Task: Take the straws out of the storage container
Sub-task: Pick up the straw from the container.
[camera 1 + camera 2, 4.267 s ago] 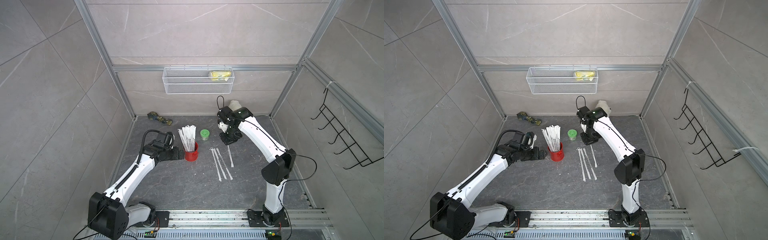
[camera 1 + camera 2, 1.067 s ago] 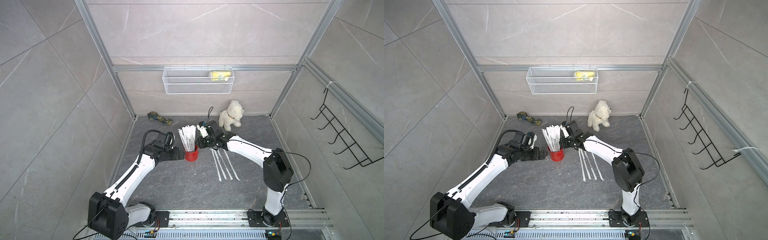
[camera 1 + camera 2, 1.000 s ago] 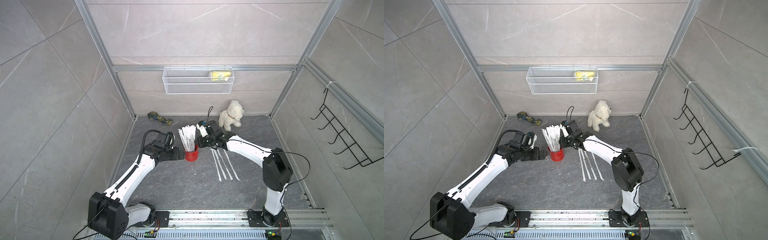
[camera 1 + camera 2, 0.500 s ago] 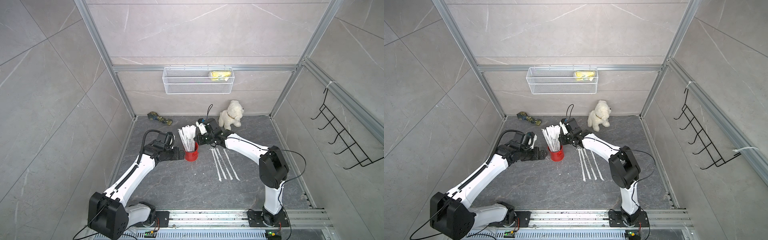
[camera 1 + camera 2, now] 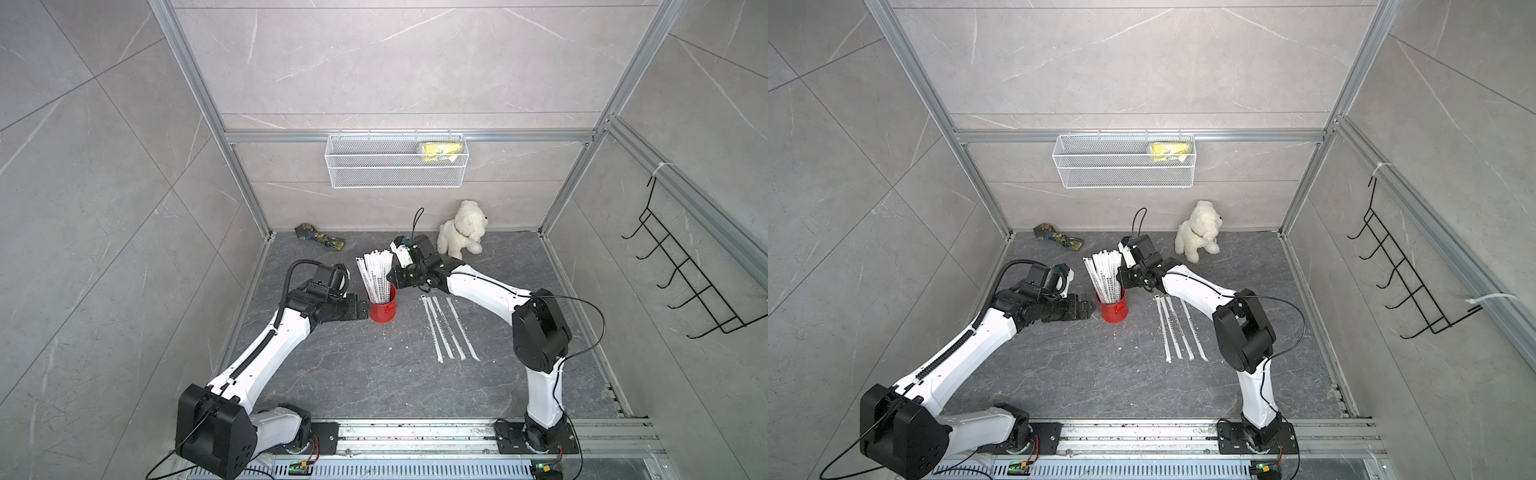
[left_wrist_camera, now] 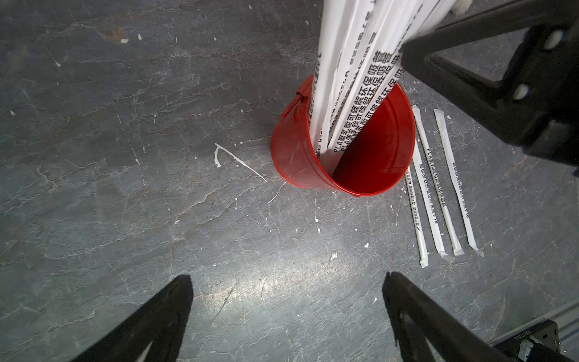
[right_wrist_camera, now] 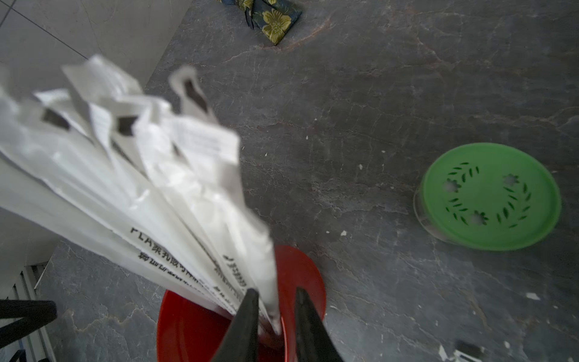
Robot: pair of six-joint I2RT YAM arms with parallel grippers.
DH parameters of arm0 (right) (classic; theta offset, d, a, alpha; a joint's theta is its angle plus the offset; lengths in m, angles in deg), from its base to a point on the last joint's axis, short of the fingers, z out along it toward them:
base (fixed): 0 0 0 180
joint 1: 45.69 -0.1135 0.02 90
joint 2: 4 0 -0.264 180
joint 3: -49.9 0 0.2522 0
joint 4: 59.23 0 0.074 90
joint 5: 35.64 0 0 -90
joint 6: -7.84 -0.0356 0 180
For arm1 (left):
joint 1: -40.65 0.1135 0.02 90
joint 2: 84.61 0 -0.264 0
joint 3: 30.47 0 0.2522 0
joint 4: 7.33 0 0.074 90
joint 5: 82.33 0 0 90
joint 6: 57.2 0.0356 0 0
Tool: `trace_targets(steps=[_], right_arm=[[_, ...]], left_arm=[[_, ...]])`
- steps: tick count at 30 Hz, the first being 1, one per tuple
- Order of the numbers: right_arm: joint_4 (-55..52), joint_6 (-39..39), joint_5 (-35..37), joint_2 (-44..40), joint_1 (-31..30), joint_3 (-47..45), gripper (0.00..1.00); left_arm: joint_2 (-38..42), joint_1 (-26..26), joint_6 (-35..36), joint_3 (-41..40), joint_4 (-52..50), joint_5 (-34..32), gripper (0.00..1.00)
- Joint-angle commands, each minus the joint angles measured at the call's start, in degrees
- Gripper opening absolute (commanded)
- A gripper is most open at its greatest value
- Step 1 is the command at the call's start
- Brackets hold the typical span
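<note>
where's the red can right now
In both top views the red can stands mid-floor, just ahead of the open left gripper, with four loose straws lying on its right-arm side.

This is a robot test cell in a lab, not a lived-in room. A bare aluminium frame (image 5: 282,136) holds plain grey stone-look panels (image 5: 395,62) on three sides. The left arm (image 5: 266,353) and right arm (image 5: 482,289) are bolted to a metal rail (image 5: 415,432) at 6 o'clock, with loose cables. The floor (image 5: 374,374) is dark and flecked with white. A wire basket (image 5: 395,176) hangs at 12 o'clock and a hook rack (image 5: 685,274) at 3 o'clock. The props are mismatched: a plush dog (image 5: 461,228), a floral pouch (image 5: 318,239), a green-lidded jar (image 7: 488,196), and straws (image 5: 376,278) in a red can (image 5: 382,311).
</note>
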Motion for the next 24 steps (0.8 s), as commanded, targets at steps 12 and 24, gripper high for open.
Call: trace_targets(steps=[12,24], right_arm=[[-1.8,1.6,-0.9,-1.0,0.3,1.5,0.15],[-2.3,2.6,-0.1,-4.8,0.3,-2.5,0.1]], left_arm=[[0.9,-0.3,1.6,2.5,-0.7,0.1,0.99],[0.8,-0.3,1.5,2.5,-0.8,0.1,0.99]])
